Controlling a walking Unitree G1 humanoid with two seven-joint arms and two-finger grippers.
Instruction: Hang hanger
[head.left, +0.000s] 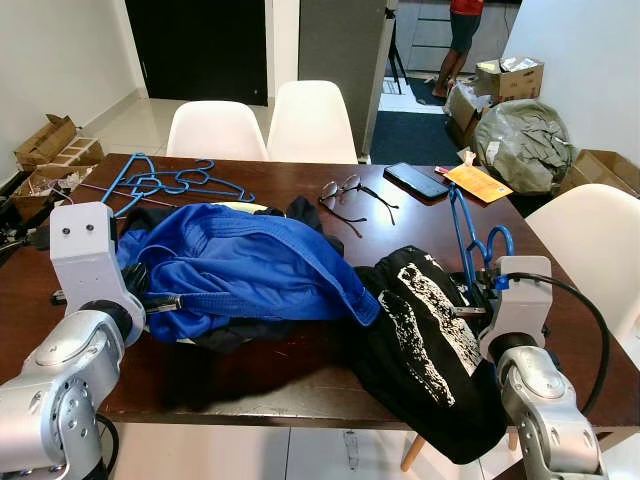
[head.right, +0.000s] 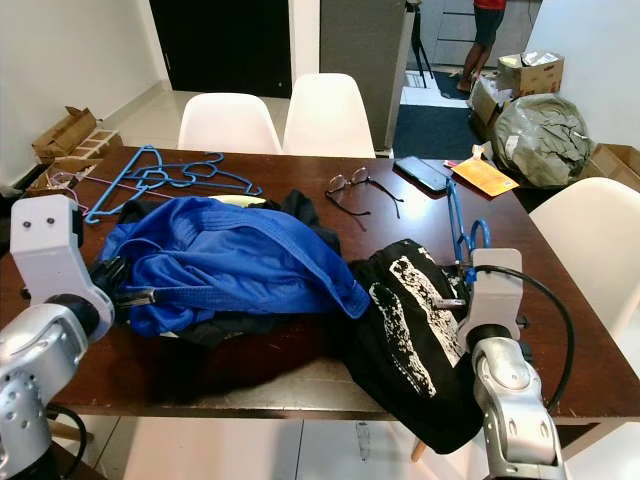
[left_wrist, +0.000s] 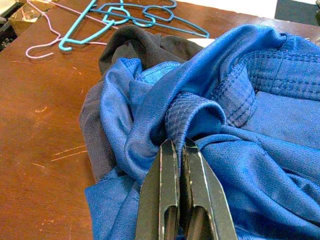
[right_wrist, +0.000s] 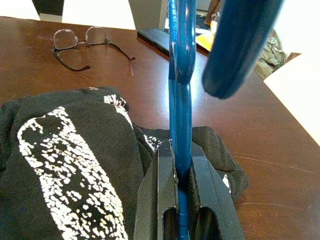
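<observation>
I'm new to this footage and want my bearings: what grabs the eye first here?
A blue garment heaped mid-table, the left gripper shut on a fold of it. Beside it a black printed shirt spills over the table's near edge, where the right gripper clamps a blue hanger. More hangers lie at the far left corner.

One table (head.left: 300, 370), three white chairs (head.left: 312, 122), at least three garments, one pr glasses (head.left: 345, 193), one phone (head.left: 416, 180), approx. four hangers.
</observation>
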